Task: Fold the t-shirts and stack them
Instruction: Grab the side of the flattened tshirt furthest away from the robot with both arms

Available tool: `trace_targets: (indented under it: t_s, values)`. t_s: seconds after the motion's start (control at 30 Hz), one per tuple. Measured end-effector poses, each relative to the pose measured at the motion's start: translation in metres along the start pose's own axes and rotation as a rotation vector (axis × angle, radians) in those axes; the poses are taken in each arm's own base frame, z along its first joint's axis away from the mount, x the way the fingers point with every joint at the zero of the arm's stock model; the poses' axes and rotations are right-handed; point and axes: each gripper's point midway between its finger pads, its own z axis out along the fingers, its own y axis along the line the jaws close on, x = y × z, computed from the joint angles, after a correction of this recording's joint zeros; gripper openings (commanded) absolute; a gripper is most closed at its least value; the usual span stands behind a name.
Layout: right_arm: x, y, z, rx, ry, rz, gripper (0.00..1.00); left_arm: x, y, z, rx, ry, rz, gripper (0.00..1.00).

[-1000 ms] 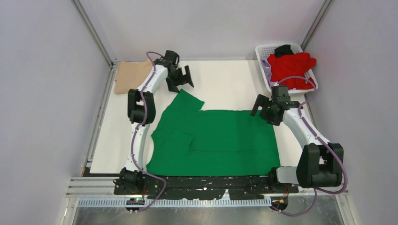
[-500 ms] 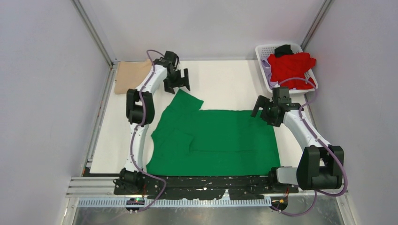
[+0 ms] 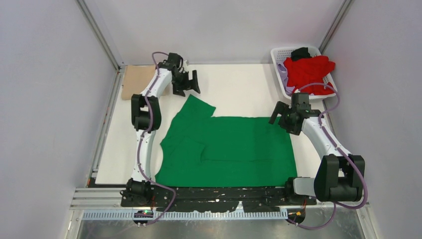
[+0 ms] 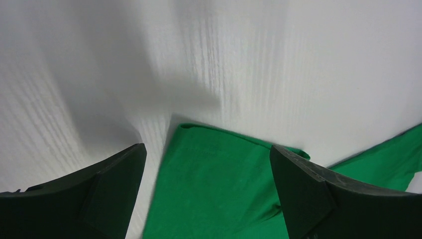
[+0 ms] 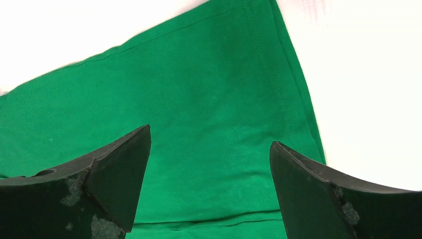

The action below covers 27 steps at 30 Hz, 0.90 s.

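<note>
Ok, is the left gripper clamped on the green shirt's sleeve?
No, the left gripper is wide open with nothing between its jaws, and the green t-shirt lies flat beyond it.

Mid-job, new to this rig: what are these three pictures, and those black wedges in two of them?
The wide picture looks down on two robot arms bolted to the table. The other two come from a camera on each wrist; the black wedges are that arm's own gripper fingers. A green t-shirt lies spread out, a tan shirt at the far left corner, a red shirt in the white basket far right. The left gripper is open over the green sleeve, the right gripper open over the far right corner. Neither holds anything.
</note>
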Motion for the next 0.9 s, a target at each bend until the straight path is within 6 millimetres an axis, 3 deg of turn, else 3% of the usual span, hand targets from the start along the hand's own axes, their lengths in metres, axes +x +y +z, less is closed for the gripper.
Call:
trace_targets:
  t_s: [0.27,0.4,0.8,0.9]
  values:
    - [0.000,0.000,0.000,0.001,0.001,0.001,0.95,0.025,-0.015,0.003,0.088,0.088,0.066,0.99]
    - [0.000,-0.001,0.000,0.002,0.001,-0.001,0.95,0.033,-0.018,0.002,0.096,0.120,0.075,0.92]
    - [0.003,-0.003,0.002,0.007,0.008,-0.004,0.95,0.051,-0.017,0.006,0.050,0.169,0.056,0.43]
    - [0.003,-0.003,0.002,0.008,0.008,-0.006,0.95,0.054,-0.017,0.007,0.027,0.176,0.060,0.37]
